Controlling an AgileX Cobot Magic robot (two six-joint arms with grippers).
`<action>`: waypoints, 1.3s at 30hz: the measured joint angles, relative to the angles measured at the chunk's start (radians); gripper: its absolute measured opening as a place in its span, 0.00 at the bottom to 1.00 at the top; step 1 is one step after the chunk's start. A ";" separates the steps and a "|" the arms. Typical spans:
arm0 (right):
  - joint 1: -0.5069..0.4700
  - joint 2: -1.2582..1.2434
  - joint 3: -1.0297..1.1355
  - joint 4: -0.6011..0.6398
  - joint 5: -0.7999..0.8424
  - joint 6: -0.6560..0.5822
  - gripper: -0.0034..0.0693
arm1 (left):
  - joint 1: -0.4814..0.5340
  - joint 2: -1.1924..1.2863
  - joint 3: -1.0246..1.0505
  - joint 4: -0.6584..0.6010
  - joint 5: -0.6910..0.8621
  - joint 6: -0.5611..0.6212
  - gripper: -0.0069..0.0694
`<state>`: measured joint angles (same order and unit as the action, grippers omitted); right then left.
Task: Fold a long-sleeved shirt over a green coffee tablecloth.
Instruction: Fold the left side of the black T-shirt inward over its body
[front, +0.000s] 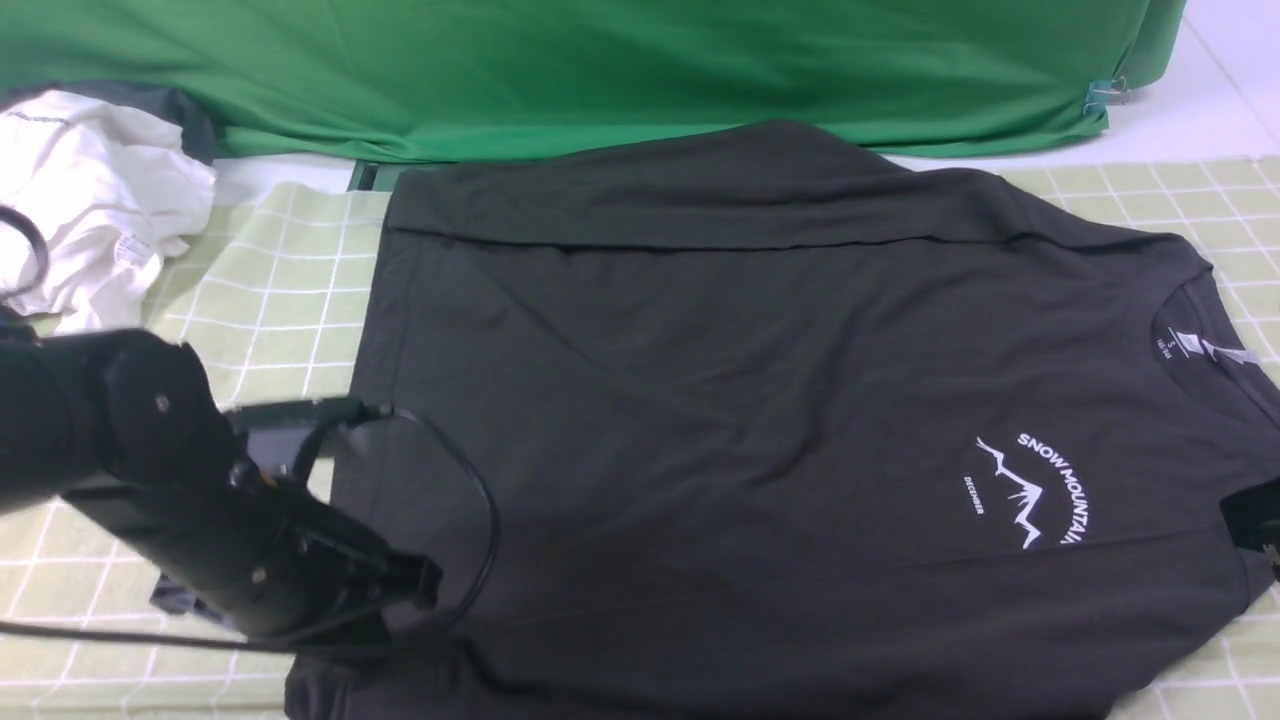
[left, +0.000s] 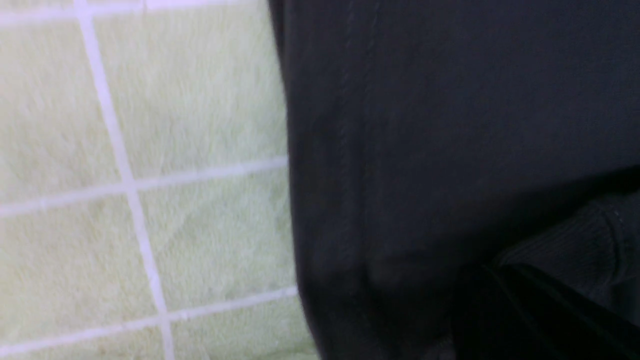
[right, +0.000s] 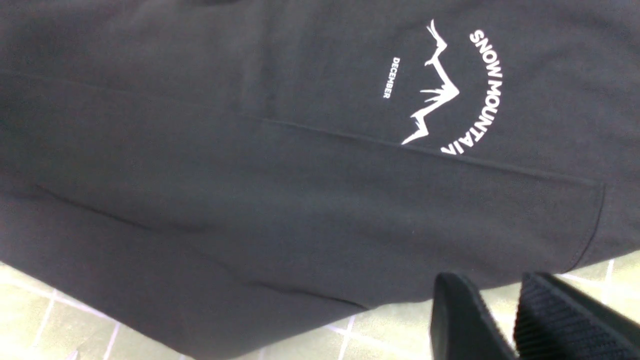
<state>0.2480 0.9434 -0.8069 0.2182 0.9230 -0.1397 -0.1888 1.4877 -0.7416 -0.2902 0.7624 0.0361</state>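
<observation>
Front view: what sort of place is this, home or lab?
Most likely a robot data-collection bench, not a home: a bright green backdrop held by a binder clip, a checked tablecloth laid as the work surface under the shirt, and a white garment heaped aside.

The large dark charcoal cotton long-sleeved shirt (front: 700, 420) lies spread front-up on the wide pale yellow-green tablecloth with thin white grid lines (front: 270, 290), collar toward 3 o'clock, hem toward 9 o'clock, its 12 o'clock edge folded over.
</observation>
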 joint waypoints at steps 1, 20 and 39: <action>0.000 0.000 0.000 0.000 0.000 0.000 0.29 | 0.000 -0.015 -0.021 0.001 0.014 -0.007 0.11; 0.000 0.000 0.000 0.000 0.000 0.000 0.33 | 0.023 0.036 -0.573 0.091 0.288 -0.131 0.11; 0.000 0.000 0.000 0.000 0.000 0.002 0.37 | 0.116 0.505 -0.830 0.122 0.152 -0.156 0.11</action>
<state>0.2480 0.9434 -0.8069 0.2182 0.9230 -0.1378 -0.0723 1.9923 -1.5711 -0.1681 0.9147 -0.1203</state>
